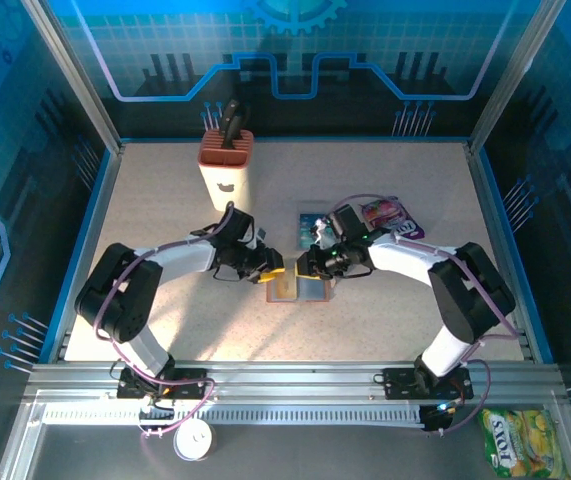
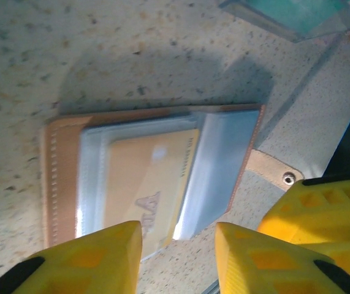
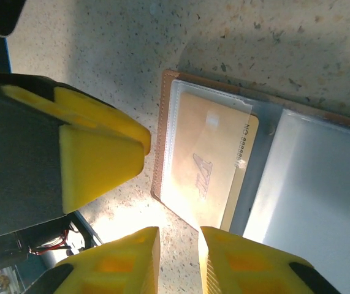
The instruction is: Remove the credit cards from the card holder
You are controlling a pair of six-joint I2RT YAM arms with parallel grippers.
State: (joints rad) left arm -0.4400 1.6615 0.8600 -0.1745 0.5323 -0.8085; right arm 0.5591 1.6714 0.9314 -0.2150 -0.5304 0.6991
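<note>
Credit card [image 2: 144, 190] lettering blurred, illegible.

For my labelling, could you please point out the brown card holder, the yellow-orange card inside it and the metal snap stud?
Brown leather-look card holder [image 2: 58, 184]: left wrist view, stitched edge.
Yellow-orange plastic card [image 3: 208, 162]: right wrist view, printed face.
Metal snap stud [image 2: 289, 178]: left wrist view, centre.

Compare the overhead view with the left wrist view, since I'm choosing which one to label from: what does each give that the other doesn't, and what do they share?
Overhead adds the surroundings: both arms whole, a beige block holding dark-handled tools at the back, and a yellow-green bag beyond the near rail. The left wrist view adds detail: an orange card under a clear pocket, and the snap tab. Both show the card holder lying open and the left gripper at its edge, jaws apart.
</note>
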